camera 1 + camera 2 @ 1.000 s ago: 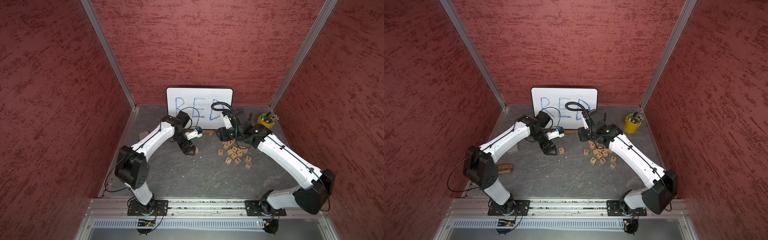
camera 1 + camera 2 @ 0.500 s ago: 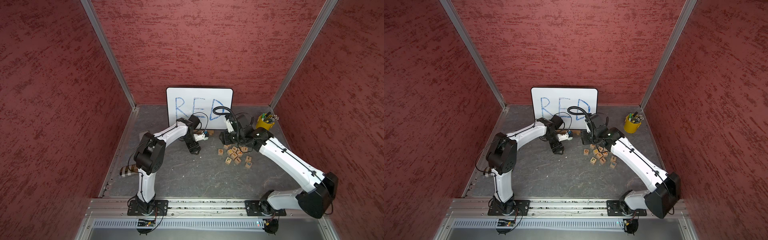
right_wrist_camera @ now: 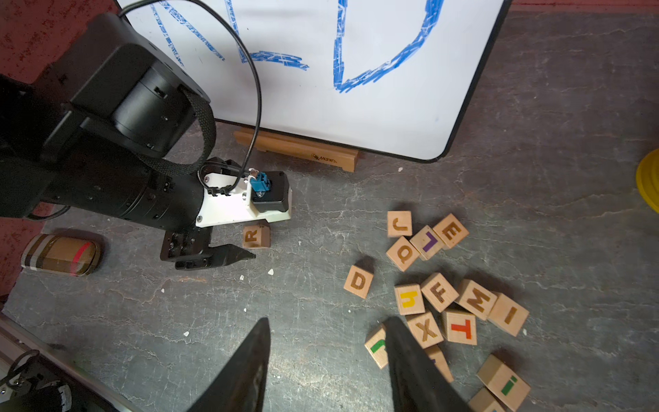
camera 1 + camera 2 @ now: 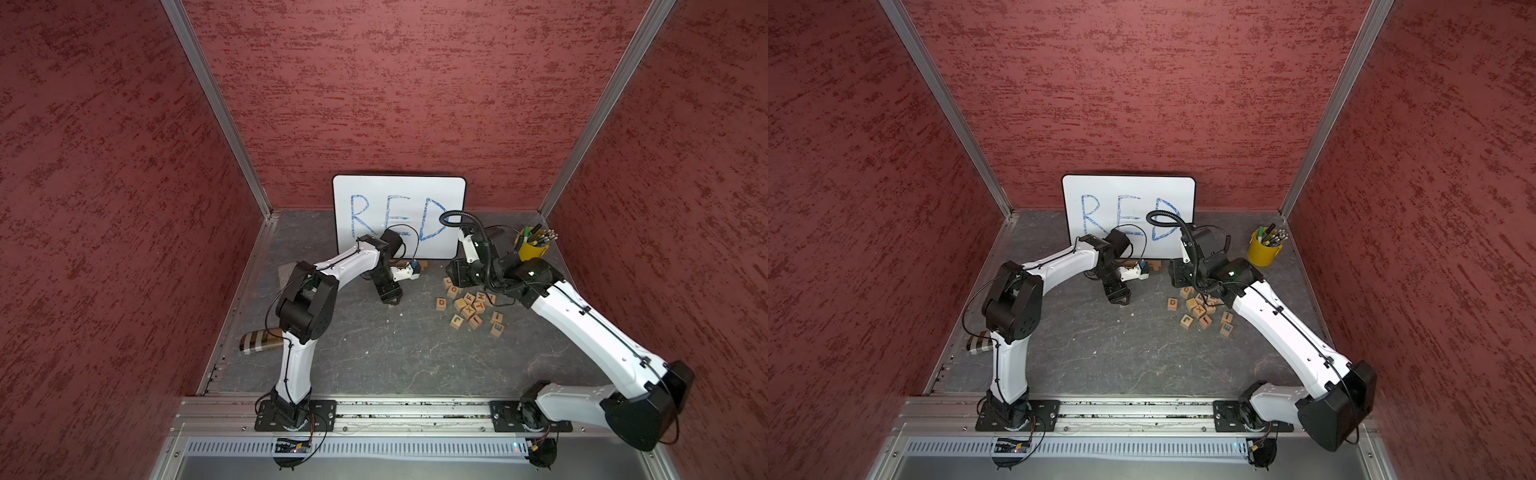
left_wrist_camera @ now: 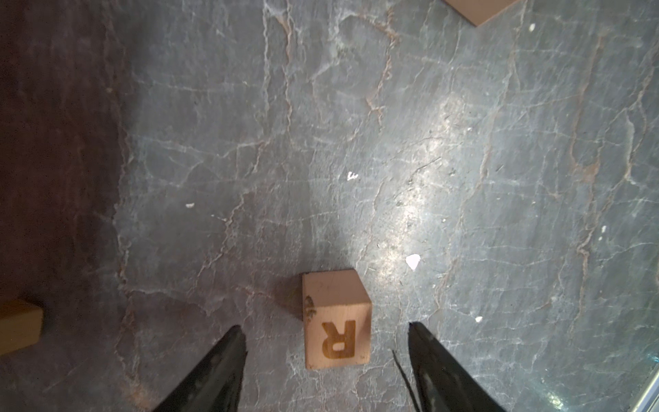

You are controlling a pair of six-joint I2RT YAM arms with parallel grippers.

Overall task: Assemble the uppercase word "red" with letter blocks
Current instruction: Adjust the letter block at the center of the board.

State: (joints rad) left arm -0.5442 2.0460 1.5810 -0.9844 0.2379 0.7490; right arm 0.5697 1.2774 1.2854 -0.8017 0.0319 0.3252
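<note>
Left arm (image 4: 353,262) swung inward; wrist view shows fingers (image 5: 217,374) flanking R block (image 5: 335,321).

letter blocks (image 3: 439,292): 16 | whiteboard (image 4: 399,195): 1 | yellow cup (image 4: 1262,254): 1 | arms (image 4: 582,320): 2 | striped pouch (image 3: 60,254): 1

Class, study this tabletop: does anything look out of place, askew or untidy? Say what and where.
Yes. The letter blocks lie in a jumble, turned every way. The R block sits alone, apart from them. Small white chips dot the tabletop, and a striped case lies near its edge.
</note>
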